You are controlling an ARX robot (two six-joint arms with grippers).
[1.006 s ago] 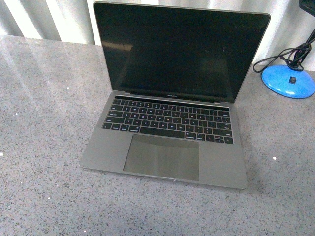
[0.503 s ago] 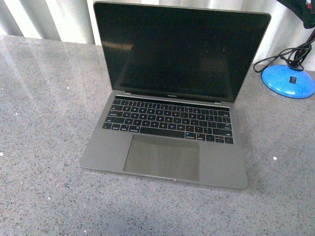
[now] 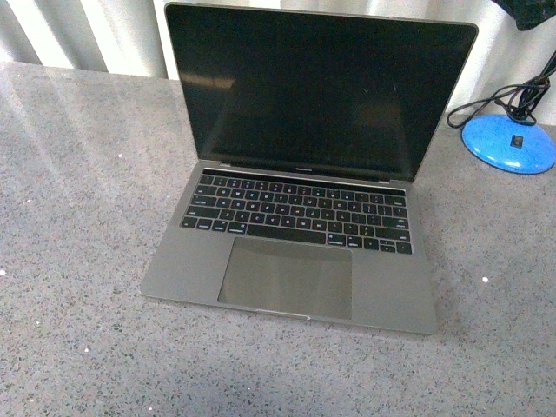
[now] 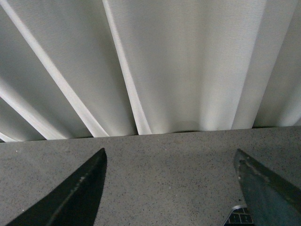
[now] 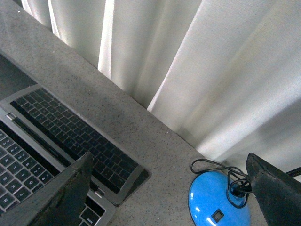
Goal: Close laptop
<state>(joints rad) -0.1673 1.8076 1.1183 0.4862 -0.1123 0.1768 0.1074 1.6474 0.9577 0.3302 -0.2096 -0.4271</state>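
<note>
The grey laptop [image 3: 295, 261] lies open in the middle of the speckled table, its black screen [image 3: 313, 87] standing upright toward the curtain. My right gripper [image 5: 169, 188] is open above the table by the laptop's far right corner [image 5: 70, 134], with nothing between its fingers. A dark piece of that arm [image 3: 528, 13] shows in the front view's top right corner. My left gripper [image 4: 169, 188] is open over bare table beside the laptop. Only a corner of the laptop's keyboard [image 4: 237, 217] shows by one of its fingers [image 4: 263, 188].
A blue round lamp base [image 3: 510, 143] with a black cable [image 3: 486, 100] sits on the table right of the laptop, also under my right gripper as the blue base [image 5: 211, 205]. White curtain [image 4: 164, 66] hangs behind the table's far edge.
The dark part of my right arm has come further into the front view's top right corner, then shifted slightly upward. The laptop has not moved and its lid stands as before.
</note>
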